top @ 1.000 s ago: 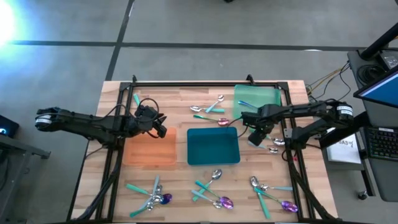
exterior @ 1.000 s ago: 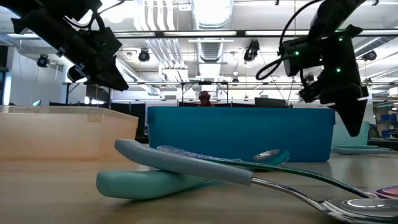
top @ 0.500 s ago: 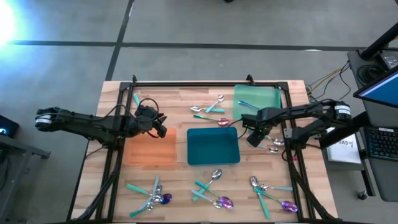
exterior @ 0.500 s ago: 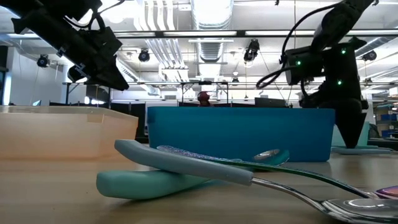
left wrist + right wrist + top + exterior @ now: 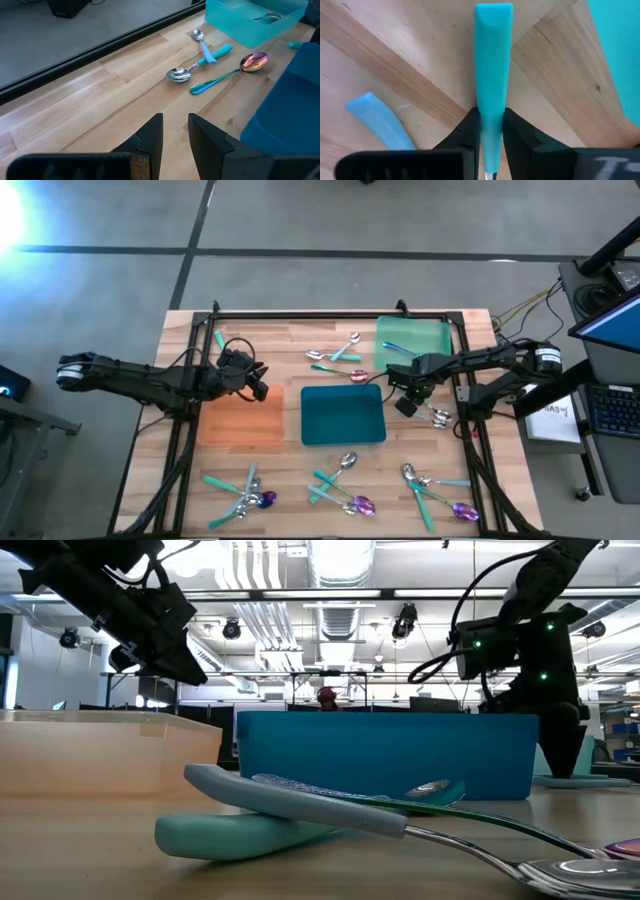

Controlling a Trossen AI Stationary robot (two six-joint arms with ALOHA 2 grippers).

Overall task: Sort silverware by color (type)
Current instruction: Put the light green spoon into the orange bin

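Your teal-handled utensil (image 5: 492, 75) lies on the wooden table (image 5: 280, 345) just beside the dark teal tray (image 5: 343, 416), on that tray's right and below the light green tray (image 5: 412, 335). Your right claw (image 5: 408, 402) is down over it, fingers (image 5: 467, 130) pressed against both sides of the handle, closed on it. A second, paler blue handle (image 5: 380, 120) lies close by on the wood.

Your left claw (image 5: 255, 388) hangs above the far edge of the orange tray (image 5: 240, 420), its fingers (image 5: 152, 135) a narrow gap apart with nothing between them.

Only the right wrist view shows you the grip itself; from above, the arm hides the handle. The high view alone gives you the whole spread: loose silverware clusters (image 5: 340, 490) along the near edge of the table and another group (image 5: 335, 360) near the far edge. The left wrist view shows that far group closer: two silver-headed spoons (image 5: 200, 55) and an iridescent spoon (image 5: 232, 72). The low view shows a grey-blue handle crossed over a teal one in front of the dark teal tray, and the right arm reaching down behind it.
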